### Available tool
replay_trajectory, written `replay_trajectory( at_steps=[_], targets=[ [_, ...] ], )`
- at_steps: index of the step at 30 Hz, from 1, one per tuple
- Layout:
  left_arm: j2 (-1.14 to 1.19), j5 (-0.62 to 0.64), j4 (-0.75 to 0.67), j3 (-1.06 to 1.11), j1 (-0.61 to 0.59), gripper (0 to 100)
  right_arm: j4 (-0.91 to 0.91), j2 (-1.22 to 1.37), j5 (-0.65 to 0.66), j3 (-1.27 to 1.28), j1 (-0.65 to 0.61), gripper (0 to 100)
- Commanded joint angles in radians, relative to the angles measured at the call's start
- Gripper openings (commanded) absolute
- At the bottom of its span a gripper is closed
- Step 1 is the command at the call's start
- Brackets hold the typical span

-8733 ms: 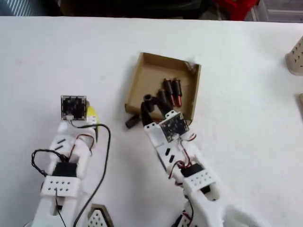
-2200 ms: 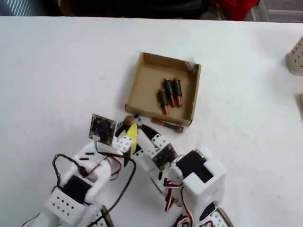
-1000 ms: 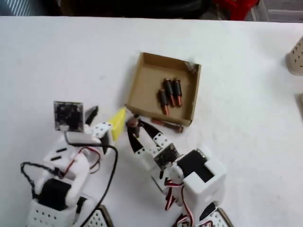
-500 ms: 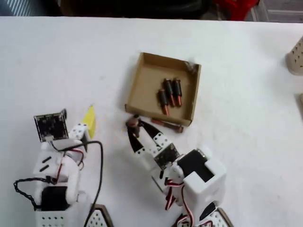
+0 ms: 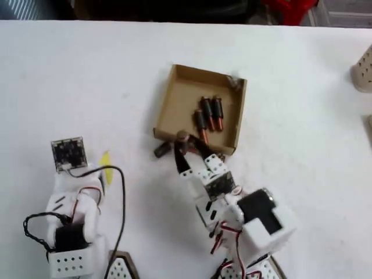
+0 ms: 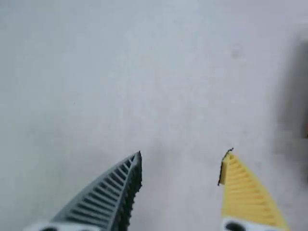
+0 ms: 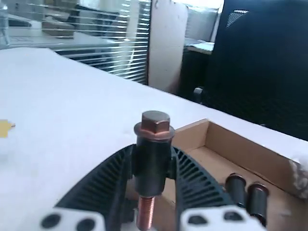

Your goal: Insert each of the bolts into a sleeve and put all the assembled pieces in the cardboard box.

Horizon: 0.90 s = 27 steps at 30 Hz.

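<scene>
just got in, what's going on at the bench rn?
The right gripper is shut on a bolt already seated in a black sleeve, held upright at the near wall of the cardboard box. Three assembled pieces lie inside the box. A loose black sleeve sits on the table by the box's near corner. The left gripper is open over bare table off to the side, holding nothing.

No lettering, number, label or sign is legible anywhere: the cardboard box [image 5: 180, 103] is plain, the circuit board [image 5: 68, 152] atop the left arm shows no readable marking, and the white surface [image 5: 87, 70] is unmarked.
</scene>
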Motion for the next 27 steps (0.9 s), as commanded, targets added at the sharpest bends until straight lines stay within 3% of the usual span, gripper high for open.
replay_trajectory(
  at_steps=[1, 13, 19, 23, 27],
  targets=[
    [-0.008, -0.104, 0.091, -0.002, -0.008, 28, 0.165, -0.165, -0.009, -0.002, 0.039, 1.6],
    [-0.005, -0.206, 0.167, -0.002, -0.012, 28, 0.783, -0.697, -0.008, -0.009, 0.163, 1.6],
    [-0.005, -0.206, 0.167, -0.002, -0.013, 28, 1.231, -0.94, -0.008, -0.121, 0.219, 1.6],
    [-0.005, -0.207, 0.167, -0.002, -0.013, 18, 1.567, -1.013, -0.008, -0.311, 0.262, 1.6],
    [-0.005, -0.221, 0.161, -0.002, -0.01, 3, 1.758, -0.983, -0.008, -0.502, 0.289, 1.7]
  ],
)
